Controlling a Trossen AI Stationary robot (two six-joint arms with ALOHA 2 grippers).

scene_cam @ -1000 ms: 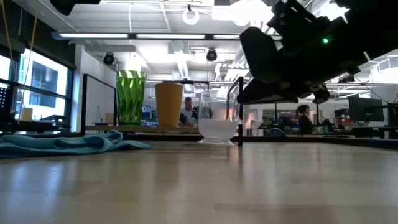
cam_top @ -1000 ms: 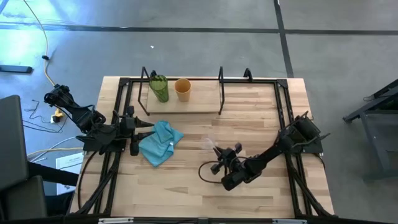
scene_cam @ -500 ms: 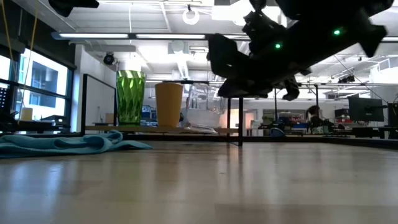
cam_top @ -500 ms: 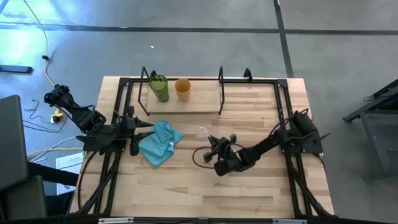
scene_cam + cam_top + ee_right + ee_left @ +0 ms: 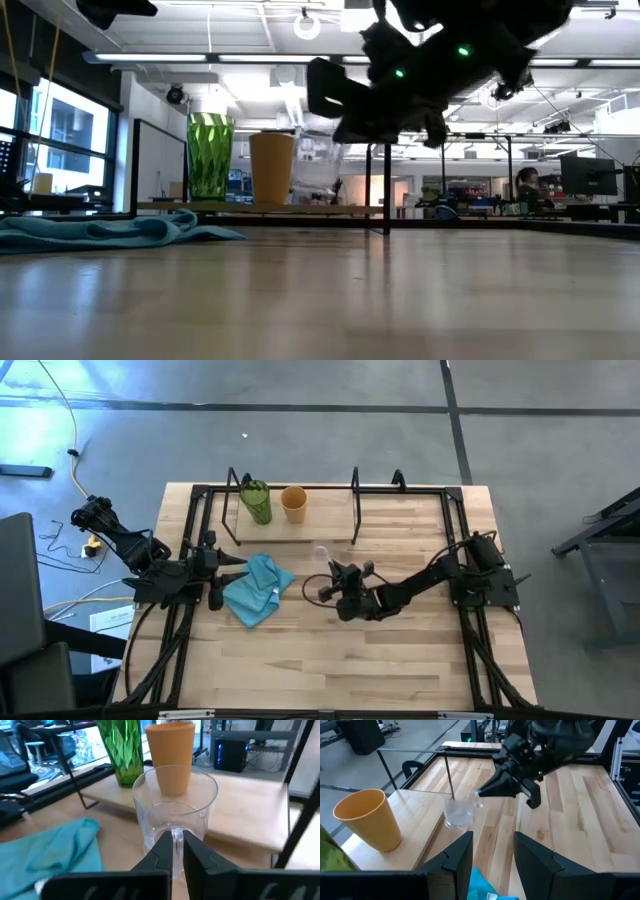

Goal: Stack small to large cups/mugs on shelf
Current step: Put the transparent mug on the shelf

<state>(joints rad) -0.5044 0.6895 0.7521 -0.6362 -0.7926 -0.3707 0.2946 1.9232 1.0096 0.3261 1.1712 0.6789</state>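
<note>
A small clear glass cup with a handle (image 5: pixel 175 802) hangs in my right gripper (image 5: pixel 174 851), just in front of the shelf (image 5: pixel 325 527); the low view shows the cup (image 5: pixel 315 170) above the table. A tall green tumbler (image 5: pixel 256 502) and an orange-tan cup (image 5: pixel 293 503) stand upright on the shelf's left part. My left gripper (image 5: pixel 492 852) is open and waits at the table's left side beside the blue cloth (image 5: pixel 258 588). My right gripper pinches the glass cup's handle (image 5: pixel 175 834) between its two fingers. The fingers (image 5: pixel 335 573) come about level from the table's right and near side. The cup is lifted clear of the table and stays roughly upright, its mouth up.
The blue cloth lies crumpled on the table left of the glass cup. Black upright posts (image 5: pixel 355 485) and a wire frame stand at the shelf's ends. The shelf board right of the orange-tan cup (image 5: pixel 420 802) is bare. A black rail frames the table (image 5: pixel 455 530).
My right gripper has moved toward the table's left and far edge, to the shelf, staying shut on the glass cup. The cup has risen from table level and travelled with it, from mid-table to just in front of the shelf.
</note>
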